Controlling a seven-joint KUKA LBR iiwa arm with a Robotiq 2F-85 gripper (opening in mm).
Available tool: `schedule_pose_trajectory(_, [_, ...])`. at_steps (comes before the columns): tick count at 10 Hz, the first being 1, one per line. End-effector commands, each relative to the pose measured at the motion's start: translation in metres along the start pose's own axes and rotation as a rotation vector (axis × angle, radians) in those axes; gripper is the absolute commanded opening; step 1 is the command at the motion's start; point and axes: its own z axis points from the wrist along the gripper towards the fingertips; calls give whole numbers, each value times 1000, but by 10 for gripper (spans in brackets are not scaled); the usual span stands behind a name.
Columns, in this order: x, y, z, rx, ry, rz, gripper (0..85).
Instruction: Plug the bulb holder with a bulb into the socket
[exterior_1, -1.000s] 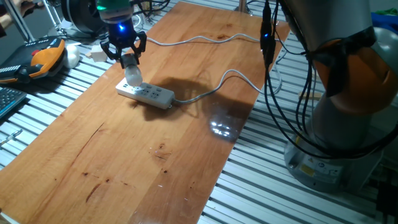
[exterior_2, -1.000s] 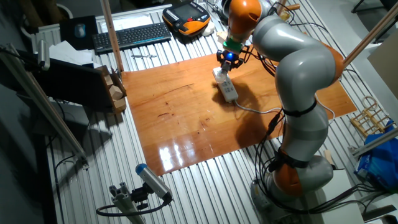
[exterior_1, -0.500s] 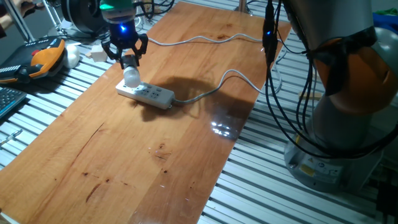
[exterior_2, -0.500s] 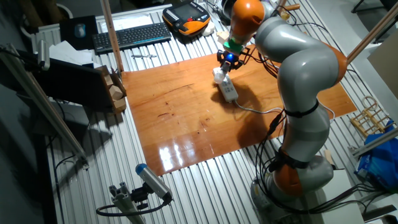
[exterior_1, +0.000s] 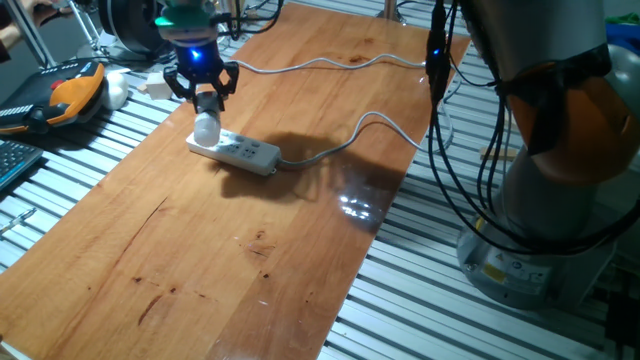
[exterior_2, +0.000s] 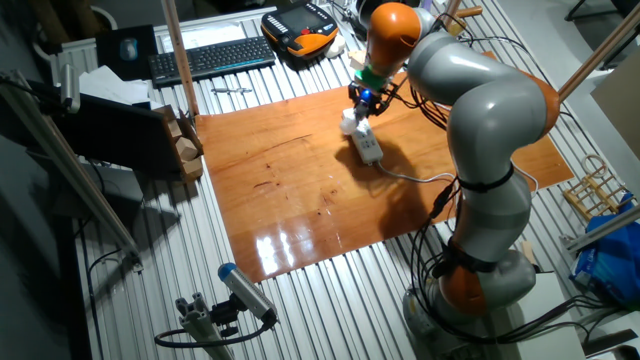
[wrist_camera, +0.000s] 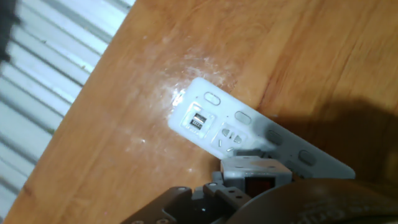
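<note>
In one fixed view, the pincer (exterior_1: 205, 95) hangs over the far left part of the wooden worktop (exterior_1: 260, 230), its black fingers pressed against the upper part of the bulb holder with a bulb (exterior_1: 207, 124), which points bulb-down. The round white bulb sits right at the left end of the socket (exterior_1: 235, 151), touching it or very nearly so; contact cannot be told for sure. The socket lies flat on the worktop, angled slightly, and a grey cable (exterior_1: 340, 140) runs from its right end in a curve toward the robot. A blue light glows on the hand just above the fingers. To the left, off the worktop, an orange and black pendant (exterior_1: 70, 92) rests on the slatted metal bench. In the other fixed view, the arm (exterior_2: 480, 110) reaches from its base across the worktop (exterior_2: 300, 190) to the far edge, and the pincer (exterior_2: 362, 100) stands over the far end of the socket (exterior_2: 366, 143), with the bulb holder with a bulb (exterior_2: 351, 120) showing as a small white shape at that end. A black keyboard (exterior_2: 210, 58) lies beyond the worktop. In the hand view, the socket (wrist_camera: 249, 134) runs diagonally across the worktop (wrist_camera: 124, 155), with a switch and oval marks near its upper-left end; the grey pincer parts (wrist_camera: 249, 177) fill the bottom edge, and the bulb itself cannot be made out there.
</note>
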Motion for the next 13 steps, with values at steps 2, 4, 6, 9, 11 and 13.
schedule_pose_trajectory(2, [2, 1, 5, -2, -3, 339, 0])
schedule_pose_trajectory(4, [1, 5, 15, -17, -17, 379, 0])
schedule_pose_trajectory(6, [0, 6, 17, -25, -3, 426, 0])
schedule_pose_trajectory(9, [-1, 6, 19, 0, -15, 454, 0])
schedule_pose_trajectory(11, [-2, 7, 22, 21, -22, 515, 0])
schedule_pose_trajectory(13, [-3, 6, 25, 26, -19, 529, 0])
